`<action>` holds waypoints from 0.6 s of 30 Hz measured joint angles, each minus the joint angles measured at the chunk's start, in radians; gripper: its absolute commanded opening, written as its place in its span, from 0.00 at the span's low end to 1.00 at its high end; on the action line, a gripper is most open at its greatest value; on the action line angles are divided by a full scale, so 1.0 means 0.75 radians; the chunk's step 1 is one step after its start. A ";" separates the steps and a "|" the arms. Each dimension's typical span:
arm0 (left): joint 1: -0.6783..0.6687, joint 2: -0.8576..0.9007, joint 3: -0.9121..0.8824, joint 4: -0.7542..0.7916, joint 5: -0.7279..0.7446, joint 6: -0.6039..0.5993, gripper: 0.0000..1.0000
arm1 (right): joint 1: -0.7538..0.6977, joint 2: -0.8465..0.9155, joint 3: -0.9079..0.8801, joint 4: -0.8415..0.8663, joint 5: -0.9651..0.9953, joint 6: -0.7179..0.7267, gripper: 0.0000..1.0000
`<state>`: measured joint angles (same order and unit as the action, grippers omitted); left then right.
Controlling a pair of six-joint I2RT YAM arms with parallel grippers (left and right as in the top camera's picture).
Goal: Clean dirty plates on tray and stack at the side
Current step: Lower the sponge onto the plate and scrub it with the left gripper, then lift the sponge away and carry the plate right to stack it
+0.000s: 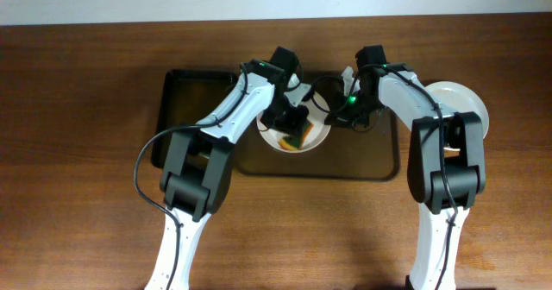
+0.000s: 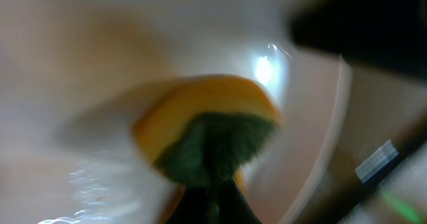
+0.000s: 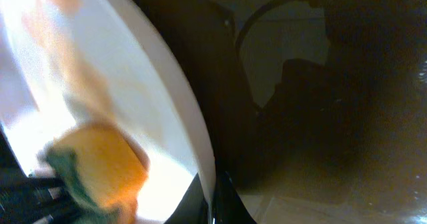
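A white plate (image 1: 321,135) is held tilted over the dark brown tray (image 1: 371,162). My right gripper (image 1: 341,113) is shut on its right rim; in the right wrist view the fingers (image 3: 210,199) pinch the plate's edge (image 3: 133,71). My left gripper (image 1: 297,122) is shut on an orange sponge with a green scrub side (image 1: 300,140) and presses it on the plate's face. The left wrist view is blurred and shows the sponge (image 2: 207,124) against the plate (image 2: 100,64), with the fingers (image 2: 213,207) low in the frame. Faint orange smears show on the plate in the right wrist view.
A white plate (image 1: 461,98) lies on the table right of the tray, partly under my right arm. A smaller black tray (image 1: 177,87) sits against the brown tray's left side. Brown tray floor (image 3: 347,117) lies under the held plate.
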<state>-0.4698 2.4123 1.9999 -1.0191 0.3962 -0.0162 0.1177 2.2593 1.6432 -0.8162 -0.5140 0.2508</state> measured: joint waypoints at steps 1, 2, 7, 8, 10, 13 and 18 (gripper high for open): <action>0.017 0.001 -0.001 0.043 -0.062 -0.050 0.00 | 0.000 0.000 0.000 0.001 0.000 0.006 0.04; 0.029 0.001 -0.001 0.093 -0.141 -0.111 0.00 | 0.000 0.000 0.000 0.003 -0.001 0.015 0.04; 0.046 0.000 0.024 0.231 -0.659 -0.295 0.00 | 0.000 0.000 0.000 0.008 -0.001 0.040 0.04; 0.046 0.006 0.057 0.197 -0.697 -0.303 0.00 | 0.000 0.001 0.000 0.012 -0.002 0.041 0.04; 0.046 0.019 0.149 0.117 -0.740 -0.314 0.00 | 0.003 0.001 0.000 0.013 -0.004 0.043 0.04; 0.082 0.028 0.440 -0.058 -0.776 -0.319 0.00 | 0.003 0.001 -0.002 0.006 -0.005 0.034 0.04; 0.153 0.032 0.901 -0.394 -0.603 -0.308 0.00 | -0.002 -0.021 -0.014 -0.021 0.008 0.033 0.04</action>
<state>-0.3553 2.4363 2.6759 -1.3144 -0.0563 -0.2470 0.1165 2.2436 1.6325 -0.8318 -0.5083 0.2756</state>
